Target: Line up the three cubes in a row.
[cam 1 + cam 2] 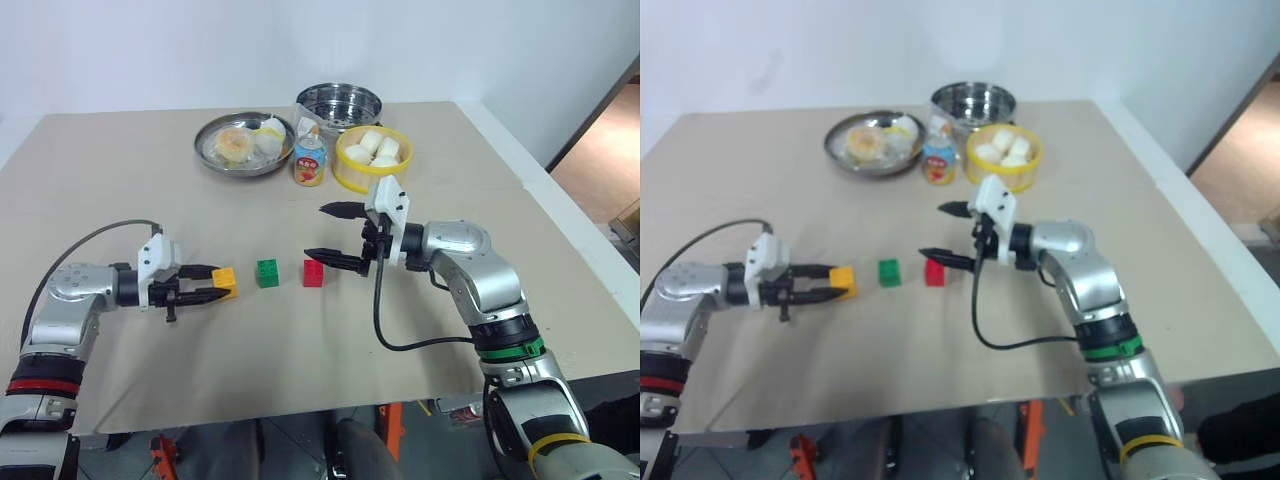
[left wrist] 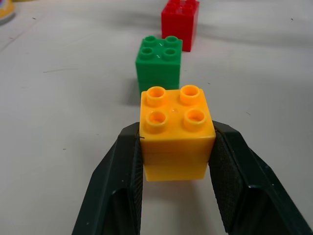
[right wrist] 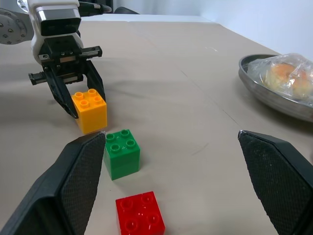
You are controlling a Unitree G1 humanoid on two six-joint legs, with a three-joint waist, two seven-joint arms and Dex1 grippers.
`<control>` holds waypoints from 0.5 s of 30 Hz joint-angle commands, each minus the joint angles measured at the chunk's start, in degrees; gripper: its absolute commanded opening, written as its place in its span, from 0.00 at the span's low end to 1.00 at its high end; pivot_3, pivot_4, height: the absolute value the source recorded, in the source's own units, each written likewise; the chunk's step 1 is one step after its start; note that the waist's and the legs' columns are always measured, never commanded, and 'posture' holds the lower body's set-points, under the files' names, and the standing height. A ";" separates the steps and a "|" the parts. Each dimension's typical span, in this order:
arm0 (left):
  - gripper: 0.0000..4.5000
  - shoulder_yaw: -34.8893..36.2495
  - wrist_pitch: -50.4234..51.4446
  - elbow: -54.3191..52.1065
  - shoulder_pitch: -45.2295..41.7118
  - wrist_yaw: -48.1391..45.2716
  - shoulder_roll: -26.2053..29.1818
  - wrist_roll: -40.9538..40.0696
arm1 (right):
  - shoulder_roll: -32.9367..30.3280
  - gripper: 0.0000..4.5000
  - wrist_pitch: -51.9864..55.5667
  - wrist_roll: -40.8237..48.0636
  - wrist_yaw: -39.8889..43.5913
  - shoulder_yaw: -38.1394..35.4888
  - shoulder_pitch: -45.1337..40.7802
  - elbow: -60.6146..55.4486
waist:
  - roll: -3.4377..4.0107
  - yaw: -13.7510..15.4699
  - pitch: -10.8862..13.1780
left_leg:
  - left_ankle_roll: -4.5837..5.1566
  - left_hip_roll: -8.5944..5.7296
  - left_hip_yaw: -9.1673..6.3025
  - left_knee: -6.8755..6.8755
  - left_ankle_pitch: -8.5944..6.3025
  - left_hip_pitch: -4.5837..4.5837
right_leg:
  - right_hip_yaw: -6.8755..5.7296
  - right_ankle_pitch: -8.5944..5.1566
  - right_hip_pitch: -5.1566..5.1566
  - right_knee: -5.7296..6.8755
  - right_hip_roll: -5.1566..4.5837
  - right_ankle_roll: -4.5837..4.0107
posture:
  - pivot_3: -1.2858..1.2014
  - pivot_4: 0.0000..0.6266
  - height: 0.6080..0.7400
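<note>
- Three small studded plastic cubes lie on the beige table [image 1: 120, 180]: one yellow-orange cube [image 1: 224, 281], one green cube [image 1: 267, 272], one red cube [image 1: 314, 273].
- They stand roughly in one line across the middle of the table, yellow-orange on the robot's left, green between, red on the right; small gaps separate them and none touch.
- Two grippers are over the table. The left gripper [image 2: 176, 166] lies low and points to the robot's right, its two black fingers [image 2: 122, 181] clamped on the sides of the yellow-orange cube.
- The right gripper [image 1: 335, 236] points to the robot's left, its jaws wide apart and holding nothing; its lower finger ends just beside the red cube, whether touching it I cannot tell.
- Behind the row, well apart from it, stand four other things: one shallow round metal dish [image 1: 244, 143] with wrapped bread in it, one perforated steel steamer pot [image 1: 339, 106], one small printed drink container [image 1: 310, 161], and one yellow basket [image 1: 373, 160] of white buns.
- A black cable hangs from the right forearm towards the near edge.
- Nothing stands between the cubes; bare tabletop lies in front of the row up to the near edge and on both sides.
</note>
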 commanded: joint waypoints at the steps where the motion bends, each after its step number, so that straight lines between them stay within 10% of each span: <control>1: 0.31 0.27 -1.82 1.54 -1.78 0.17 -0.02 0.70 | -0.60 1.00 0.19 1.45 0.40 -1.34 -0.09 -2.94 | 0.00 0.00 0.00 | 0.00 0.00 0.00 0.00 0.00 -0.01 | 0.00 0.00 -0.01 0.00 0.01 0.00 | 0.52 0.24 1.00; 15: 0.31 0.89 -4.47 5.28 -3.28 0.16 1.02 2.41 | -2.26 1.00 -0.42 1.69 2.95 -0.84 2.09 -4.22 | 0.00 0.00 0.00 | 0.02 0.01 0.00 0.02 0.01 -0.10 | 0.04 0.03 -0.11 0.02 0.05 0.03 | 0.52 0.24 1.00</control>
